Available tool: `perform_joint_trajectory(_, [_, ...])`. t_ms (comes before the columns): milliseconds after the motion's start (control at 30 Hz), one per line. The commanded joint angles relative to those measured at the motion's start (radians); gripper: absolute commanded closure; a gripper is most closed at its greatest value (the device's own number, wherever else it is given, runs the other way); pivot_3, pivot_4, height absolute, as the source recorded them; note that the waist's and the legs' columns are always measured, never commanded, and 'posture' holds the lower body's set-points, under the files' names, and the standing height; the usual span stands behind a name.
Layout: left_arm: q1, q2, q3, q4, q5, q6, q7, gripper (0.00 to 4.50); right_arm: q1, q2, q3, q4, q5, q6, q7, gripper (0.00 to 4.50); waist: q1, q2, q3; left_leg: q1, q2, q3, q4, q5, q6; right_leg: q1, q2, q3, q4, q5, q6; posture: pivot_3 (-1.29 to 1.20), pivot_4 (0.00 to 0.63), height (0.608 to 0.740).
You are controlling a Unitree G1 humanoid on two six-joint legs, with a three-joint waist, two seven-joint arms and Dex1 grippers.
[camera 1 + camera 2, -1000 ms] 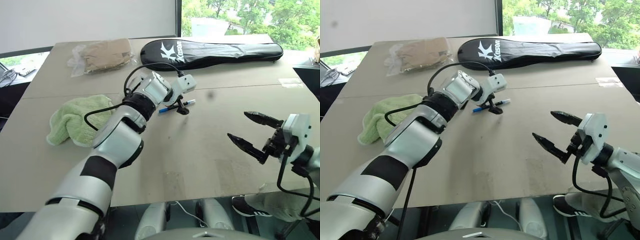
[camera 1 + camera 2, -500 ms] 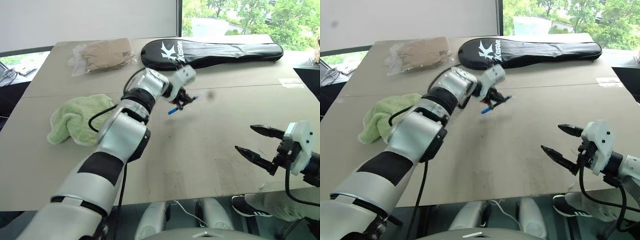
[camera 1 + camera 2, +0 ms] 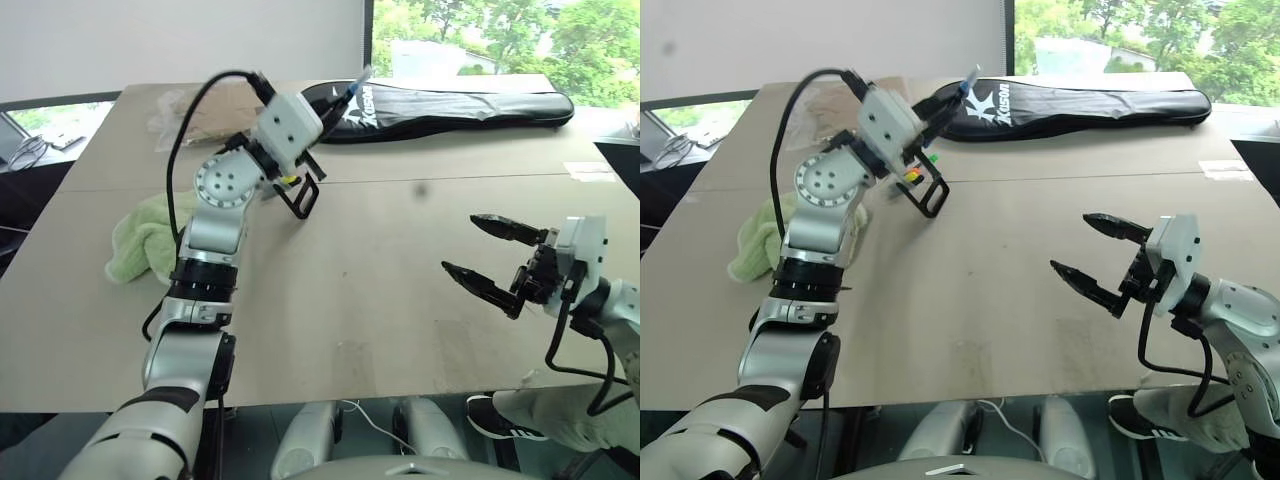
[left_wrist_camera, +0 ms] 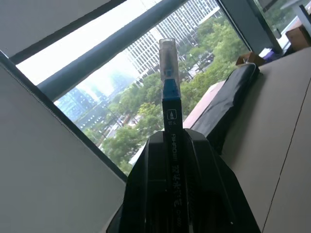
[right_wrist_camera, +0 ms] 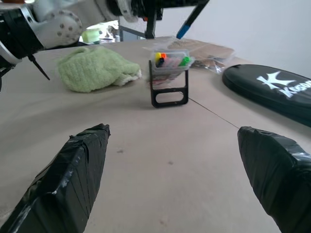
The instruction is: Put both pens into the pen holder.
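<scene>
Blue-ended pen (image 4: pixel 169 121) is clamped in the left gripper (image 3: pixel 322 118), fingers closed tight on its dark body, pale tip pointing up and away, lifted off the surface (image 3: pixel 380 300). Step in hand looks like carrying pen one to the pen holder (image 5: pixel 168 77), which stands on the surface right under the left wrist. Next move likely needs the pen tipped downward and lined up over the holder's open top before letting go; coloured markers already sit inside, so the free slot is tight. The orange-ended pen is in the holder. Right gripper (image 3: pixel 493 259) hovers empty, fingers spread wide, well apart from the holder. Around: green towel (image 3: pixel 140 240), black racket bag (image 3: pixel 470 102), bagged tan item (image 3: pixel 200 115). None blocks the drop.
</scene>
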Motion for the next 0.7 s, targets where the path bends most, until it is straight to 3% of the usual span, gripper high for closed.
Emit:
perform_joint_trajectory(33, [0.005,0.02,-0.023,0.105,0.065,-0.187,0.08,4.45,-0.039,-0.027,-0.026,0.007,0.024,-0.004,0.028,0.0,0.002,0.0,0.0,0.0,0.0,0.0,0.0,0.0,0.0,0.0,0.0,-0.001,0.0,0.0,0.0,0.0,0.15,0.74])
perform_joint_trajectory(467, [0.022,0.056,-0.012,0.343,0.041,-0.357,0.141,4.45,-0.051,-0.035,-0.045,-0.034,0.07,0.013,0.0,0.0,-0.015,0.0,0.0,-0.001,0.0,-0.001,-0.001,0.0,0.0,-0.001,0.0,-0.001,0.001,0.0,0.0,0.0,0.15,0.74])
perform_joint_trajectory(700, [0.072,0.08,0.041,0.286,-0.072,-0.343,0.094,1.72,-0.045,-0.033,-0.042,-0.045,0.068,0.019,-0.015,0.0,-0.016,0.0,0.0,-0.001,0.0,-0.001,-0.001,0.0,0.0,-0.002,-0.001,-0.002,0.001,0.0,0.0,0.0,0.15,0.74])
